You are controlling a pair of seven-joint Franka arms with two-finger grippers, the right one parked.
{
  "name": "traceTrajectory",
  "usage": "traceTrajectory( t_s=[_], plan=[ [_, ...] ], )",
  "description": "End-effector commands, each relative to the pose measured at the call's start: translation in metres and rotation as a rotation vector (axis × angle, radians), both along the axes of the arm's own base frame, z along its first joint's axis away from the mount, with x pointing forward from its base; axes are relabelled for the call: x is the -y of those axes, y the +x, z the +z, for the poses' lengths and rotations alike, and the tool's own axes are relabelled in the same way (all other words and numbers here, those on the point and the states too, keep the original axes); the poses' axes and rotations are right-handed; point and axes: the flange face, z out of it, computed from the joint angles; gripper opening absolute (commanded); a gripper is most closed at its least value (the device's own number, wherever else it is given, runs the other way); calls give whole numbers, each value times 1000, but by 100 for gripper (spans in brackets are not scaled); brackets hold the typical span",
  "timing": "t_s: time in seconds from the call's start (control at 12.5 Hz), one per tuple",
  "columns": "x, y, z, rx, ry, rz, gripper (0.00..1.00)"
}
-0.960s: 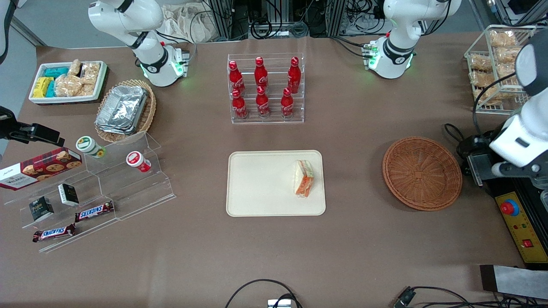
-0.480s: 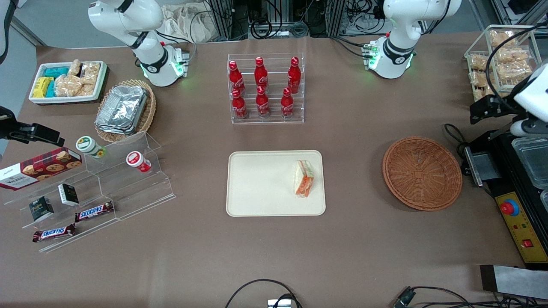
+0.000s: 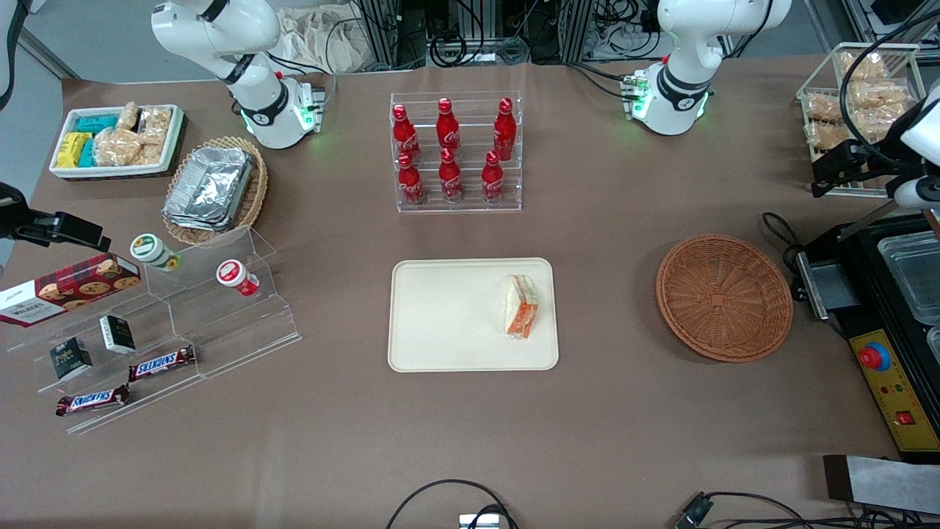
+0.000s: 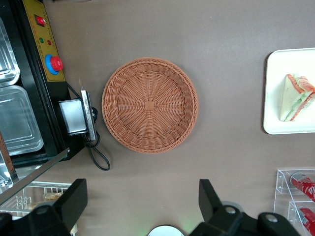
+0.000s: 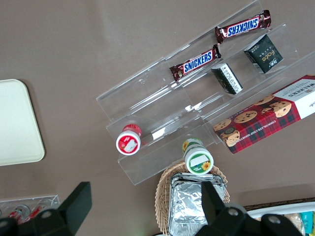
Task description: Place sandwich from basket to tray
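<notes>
Sandwich (image 3: 521,306): on tray (image 3: 440,323), well away from pincer (image 4: 142,204) (wide open, empty, high above bare basket (image 4: 150,104)). Risk: slight; only a careless return could knock it.

The table carries 1 sandwich (image 3: 521,306), 1 cream tray (image 3: 440,345) and 1 round reddish-brown basket (image 3: 723,297). In the clear rack at the upper middle of the front view stand 6 red cola bottles (image 3: 449,149), in 2 rows of 3. On the stepped clear stand at the lower left lie 2 Snickers bars (image 3: 161,362), 2 small dark boxes (image 3: 117,333), 2 round cups (image 3: 155,251) and 1 cookie box (image 3: 66,288). At the upper left sit 1 tan basket of foil containers (image 3: 213,189) and 1 white bin of snacks (image 3: 117,139). 1 gripper (image 4: 142,206), of the left arm, hangs above the table near the reddish-brown basket with its 2 fingers spread apart. At the upper right stands 1 wire rack of bagged snacks (image 3: 852,103).
</notes>
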Motion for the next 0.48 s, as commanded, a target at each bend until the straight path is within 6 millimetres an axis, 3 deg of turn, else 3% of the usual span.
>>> traceTrajectory(
  t_s=[0.0,0.4],
  plan=[
    [2,-12,2,-2,-13,17,100],
    [2,-10,1,-5,-24,19,100]
  ],
)
